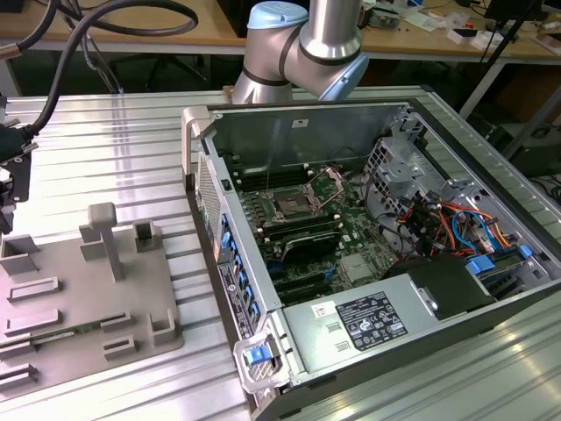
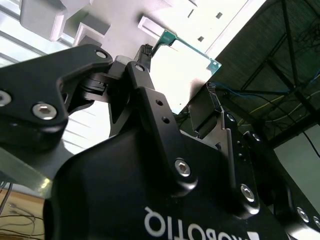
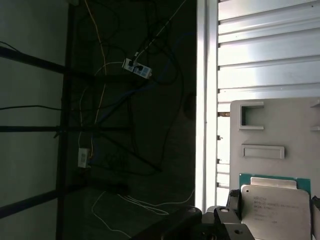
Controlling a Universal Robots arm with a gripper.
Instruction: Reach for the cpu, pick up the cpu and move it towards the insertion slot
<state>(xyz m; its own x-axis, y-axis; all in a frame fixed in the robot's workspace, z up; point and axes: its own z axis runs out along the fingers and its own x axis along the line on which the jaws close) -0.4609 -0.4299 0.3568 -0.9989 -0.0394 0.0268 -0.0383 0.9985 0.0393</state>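
- The cpu [image 3: 277, 212], pale lid up with a green rim showing, lies over the grey tray [image 3: 270, 125] in the first wrist view. It is held well clear of the tray.
- The gripper [image 2: 178, 84] straddles it, jaws narrowed to the chip's width and set against two opposite edges. It appears to hold the cpu by its sides, which would leave lid and underside untouched.
- The insertion slot [image 1: 289, 207] is well apart from the tray, in the green motherboard [image 1: 351, 232] inside the open case [image 1: 298, 132] on the exterior view's right. Its dark centre is uncovered, seemingly ready for the chip.
- Faint print marks the cpu's lid, too small to make out, and white lettering runs across the gripper's body.
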